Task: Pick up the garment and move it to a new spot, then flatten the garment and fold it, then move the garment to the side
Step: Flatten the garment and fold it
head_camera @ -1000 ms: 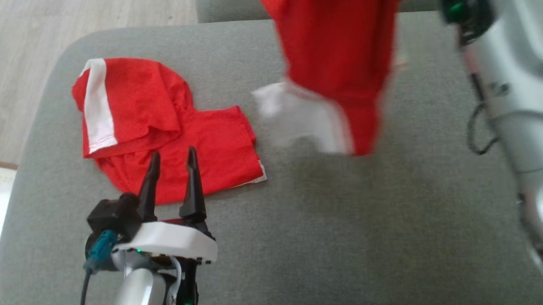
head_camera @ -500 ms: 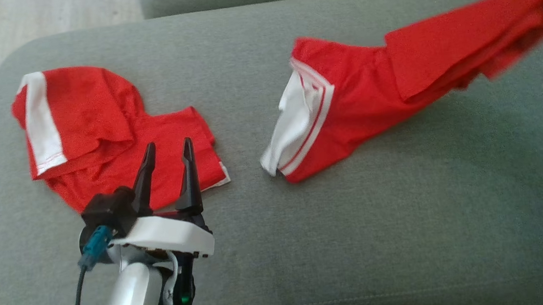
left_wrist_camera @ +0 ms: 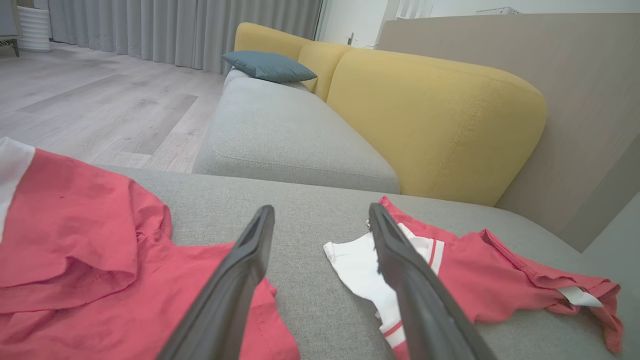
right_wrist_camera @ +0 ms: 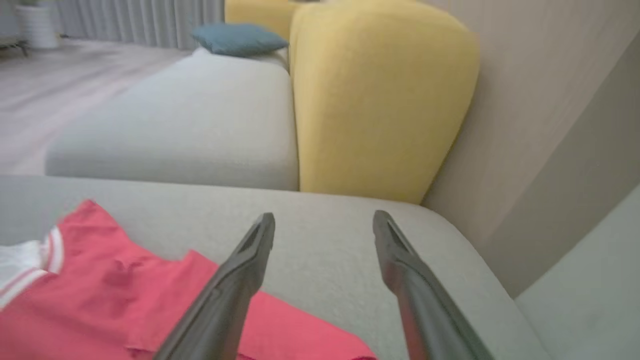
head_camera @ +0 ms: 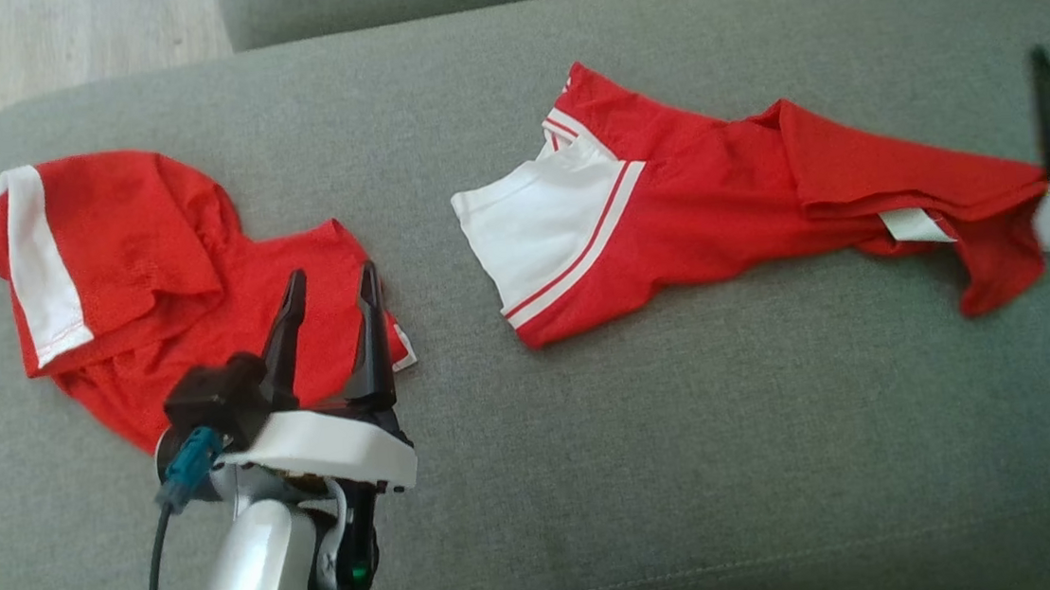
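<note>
1. Garment (head_camera: 718, 221) lies stretched on the grey sofa seat (head_camera: 689, 433), right end beside the right tool (right_wrist_camera: 325, 217).
2. Left tool (head_camera: 331, 272) and right tool: both released, empty.
3. White label (head_camera: 916, 225) on garment: print unreadable.

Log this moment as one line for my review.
garment: lying on grey cushion | right gripper: open, at garment's end, holding nothing | left gripper: open, by second red garment

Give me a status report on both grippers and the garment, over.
Left gripper open; right gripper open, empty. Garment stretched out, unfolded, on grey cushion, right end by right gripper. Second red garment lies apart, below left gripper.
</note>
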You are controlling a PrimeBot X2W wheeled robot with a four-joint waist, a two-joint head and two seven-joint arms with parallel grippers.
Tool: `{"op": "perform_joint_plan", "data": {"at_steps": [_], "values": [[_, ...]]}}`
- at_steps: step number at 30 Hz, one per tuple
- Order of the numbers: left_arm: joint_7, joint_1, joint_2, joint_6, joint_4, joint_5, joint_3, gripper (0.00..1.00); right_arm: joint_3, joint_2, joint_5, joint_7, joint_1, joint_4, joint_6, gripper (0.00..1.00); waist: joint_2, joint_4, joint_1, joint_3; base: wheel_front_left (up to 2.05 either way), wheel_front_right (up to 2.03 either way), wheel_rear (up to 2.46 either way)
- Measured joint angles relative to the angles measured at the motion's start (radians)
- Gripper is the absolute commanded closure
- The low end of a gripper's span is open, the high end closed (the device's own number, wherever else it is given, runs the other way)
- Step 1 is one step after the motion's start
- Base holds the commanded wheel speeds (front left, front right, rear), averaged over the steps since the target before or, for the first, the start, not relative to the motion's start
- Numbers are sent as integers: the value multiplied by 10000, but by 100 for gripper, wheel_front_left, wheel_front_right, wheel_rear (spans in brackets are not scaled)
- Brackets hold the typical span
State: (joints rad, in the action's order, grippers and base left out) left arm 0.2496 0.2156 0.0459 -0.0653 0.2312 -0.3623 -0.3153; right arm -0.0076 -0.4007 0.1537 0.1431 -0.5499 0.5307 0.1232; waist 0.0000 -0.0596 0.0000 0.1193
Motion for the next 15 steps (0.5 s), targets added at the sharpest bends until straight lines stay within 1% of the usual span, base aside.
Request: {"op": "perform_joint_plan", "data": {"at_steps": [4,8,12,15], "values": [[0,-1,0,4,-8,-2,-17,0,21,803,4,-767,591,-1206,0,0,0,-19,0,-220,0,0,0],[0,-20,0,-6,-117,-155,-36,0,81,1576,2,-1603,1721,-2328,0,0,0,-29,0,-464,0,0,0],[0,-141,0,-56,-305,-366,-88,0,79,2531,-242,-2391,3157,-3083,0,0,0,-60,0,-681,0,0,0],[0,-289,0,-115,-424,-472,-125,0,54,3173,-428,-2901,4135,-3312,0,0,0,-104,0,-745,0,0,0]]}}
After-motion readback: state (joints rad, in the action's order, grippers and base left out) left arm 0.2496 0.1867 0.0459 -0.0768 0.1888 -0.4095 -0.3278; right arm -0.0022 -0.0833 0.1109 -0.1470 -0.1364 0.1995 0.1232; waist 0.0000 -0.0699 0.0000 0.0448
